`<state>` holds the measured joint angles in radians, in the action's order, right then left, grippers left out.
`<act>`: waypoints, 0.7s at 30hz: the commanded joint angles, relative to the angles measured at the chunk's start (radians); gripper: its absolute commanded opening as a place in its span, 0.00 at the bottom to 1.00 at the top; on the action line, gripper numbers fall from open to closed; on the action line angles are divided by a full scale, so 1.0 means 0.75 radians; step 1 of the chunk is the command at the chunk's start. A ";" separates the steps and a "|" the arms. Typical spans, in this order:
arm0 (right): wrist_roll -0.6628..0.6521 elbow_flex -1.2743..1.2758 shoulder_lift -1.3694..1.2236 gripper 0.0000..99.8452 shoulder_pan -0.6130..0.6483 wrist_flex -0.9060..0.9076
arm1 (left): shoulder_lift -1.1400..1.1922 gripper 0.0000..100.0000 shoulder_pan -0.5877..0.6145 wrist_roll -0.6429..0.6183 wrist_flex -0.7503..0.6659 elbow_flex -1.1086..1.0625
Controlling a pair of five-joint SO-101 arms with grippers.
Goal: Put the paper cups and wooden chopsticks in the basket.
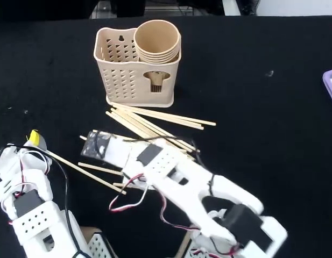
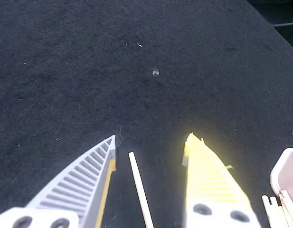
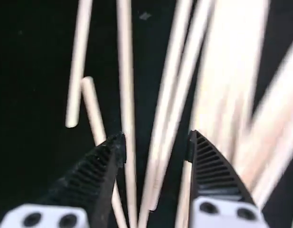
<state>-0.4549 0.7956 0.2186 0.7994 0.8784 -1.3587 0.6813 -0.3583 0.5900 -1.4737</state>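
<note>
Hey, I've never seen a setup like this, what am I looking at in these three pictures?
Two small robot arms sit at a black table. One picture looks down from above; the other two come from cameras on each arm's wrist. A basket holds stacked paper cups; wooden chopsticks lie loose on the table. The left gripper is open with one chopstick between its fingers, the right gripper open over several others. Neither grips anything.
</note>
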 commanded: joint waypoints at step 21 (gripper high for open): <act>0.215 -0.150 -0.337 0.21 0.227 -0.108 | -0.016 0.23 0.011 -0.014 -0.027 0.040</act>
<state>-0.3015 0.7572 -0.0023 0.9590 0.7710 -1.3587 0.6813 -0.3583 0.5900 -1.4737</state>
